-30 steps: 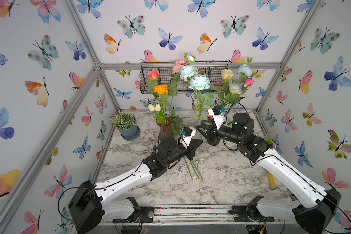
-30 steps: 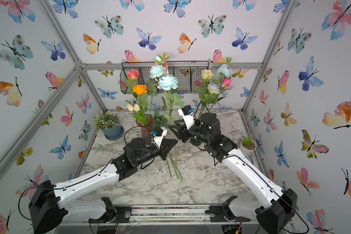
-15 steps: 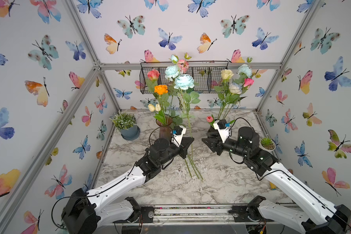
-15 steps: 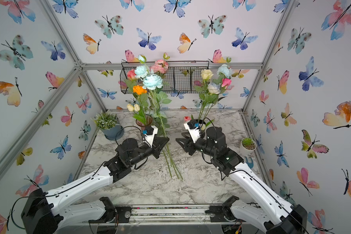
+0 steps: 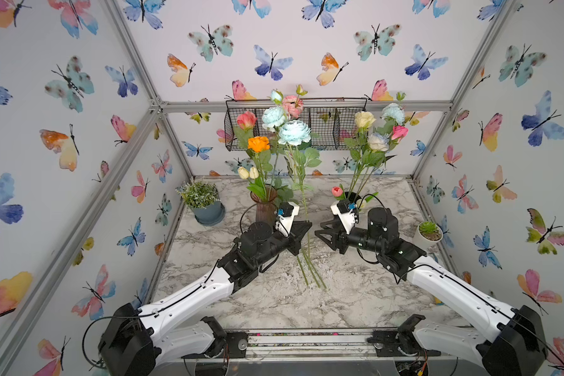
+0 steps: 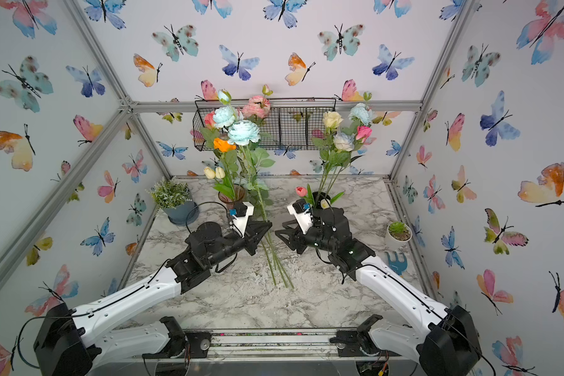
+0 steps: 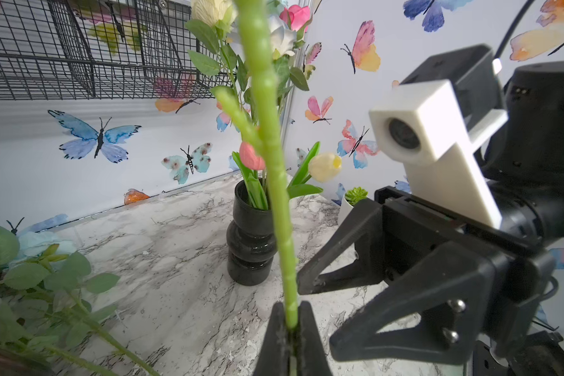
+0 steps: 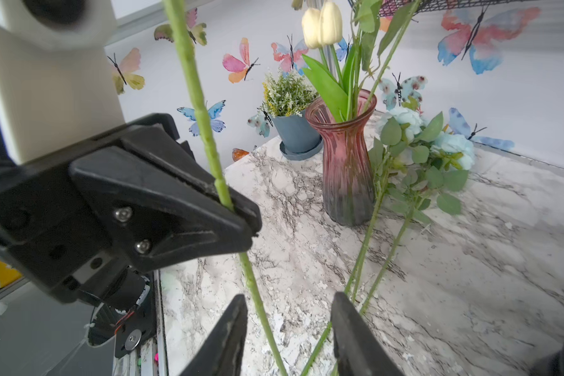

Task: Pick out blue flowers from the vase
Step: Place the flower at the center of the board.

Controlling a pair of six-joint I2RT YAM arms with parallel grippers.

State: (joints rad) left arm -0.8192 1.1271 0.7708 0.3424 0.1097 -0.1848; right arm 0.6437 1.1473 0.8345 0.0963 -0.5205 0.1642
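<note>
Your left tool [image 5: 307,225] is closed tight on one blue flower [image 5: 293,132]. It has a long green stem with small knots along it, a few rounded leaves, and two pale aqua ruffled blooms at the top, the smaller one above the larger. The stem stands nearly upright over the middle of the tabletop [image 5: 274,302], between the pink glass vase [image 5: 263,208] and the black vase [image 5: 350,196]. The tool pinches it low down (in the left wrist view the stem goes straight in between the pressed fingertips [image 7: 275,328]). Two more blue flowers [image 8: 453,149] lie flat on the tabletop, with their blooms just beside the foot of the pink glass vase. In the black vase stand a pale blue bloom [image 5: 393,113] and a white rose with blue tinge [image 5: 377,141], among a cream-yellow rose and pink ones. Your left arm reaches in from the front left corner, and its wrist is turned so that the tool points sideways toward the centre. The right arm mirrors it from the other corner. The right tool [image 5: 318,229] points at the held stem from just beside it, with its jaws about half apart and nothing between them.
</note>
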